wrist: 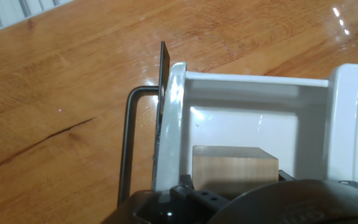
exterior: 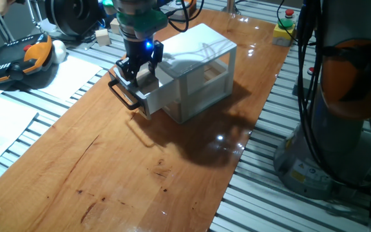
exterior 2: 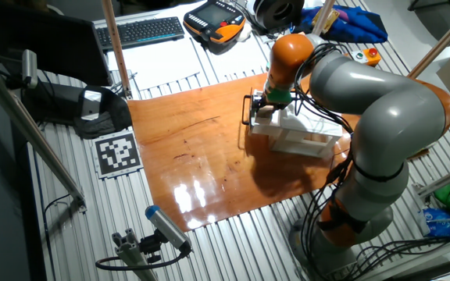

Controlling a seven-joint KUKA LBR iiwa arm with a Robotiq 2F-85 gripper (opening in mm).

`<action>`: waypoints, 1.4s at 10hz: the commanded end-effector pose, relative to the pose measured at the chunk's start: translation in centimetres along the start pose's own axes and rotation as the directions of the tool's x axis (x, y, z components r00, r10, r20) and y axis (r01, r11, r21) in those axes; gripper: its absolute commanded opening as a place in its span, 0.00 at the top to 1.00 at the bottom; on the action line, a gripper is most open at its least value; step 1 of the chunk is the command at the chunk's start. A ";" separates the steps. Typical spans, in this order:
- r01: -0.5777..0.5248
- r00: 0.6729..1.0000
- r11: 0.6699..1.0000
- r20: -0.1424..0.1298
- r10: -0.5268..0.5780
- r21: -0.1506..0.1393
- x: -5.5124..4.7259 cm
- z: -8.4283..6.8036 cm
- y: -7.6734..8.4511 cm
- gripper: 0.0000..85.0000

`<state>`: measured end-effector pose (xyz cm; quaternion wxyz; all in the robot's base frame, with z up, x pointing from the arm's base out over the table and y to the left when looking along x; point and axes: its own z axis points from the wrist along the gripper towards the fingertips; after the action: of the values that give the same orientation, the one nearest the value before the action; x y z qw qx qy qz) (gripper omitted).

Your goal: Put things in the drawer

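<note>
1 cube (wrist: 234,167) sits in the open drawer (wrist: 253,118), lower centre of hand view, beside the front panel. Gripper (exterior: 138,69) hangs directly above; its fingers still grip the cube. Judgement: free the cube, rise straight, avoid the handle (wrist: 128,143).

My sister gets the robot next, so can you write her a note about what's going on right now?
Pincer: down over the open drawer. It still grips the cube.
Cube: inside the pulled-out drawer, by the front panel, right under the hand.
Cabinet: on the wooden table, upper drawer pulled out, its black handle facing away from the cabinet.
Done: drawer open, cube brought into it.
Left: let go of the cube, lift the pincer clear, perhaps push the drawer shut.
</note>
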<state>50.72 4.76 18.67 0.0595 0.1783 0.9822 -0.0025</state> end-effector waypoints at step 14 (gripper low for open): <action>0.026 0.999 0.999 -0.022 -0.025 0.045 -0.7 -4.4 1.1 1.00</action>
<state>51.26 5.71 23.18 0.0443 0.1688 0.9844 -0.0232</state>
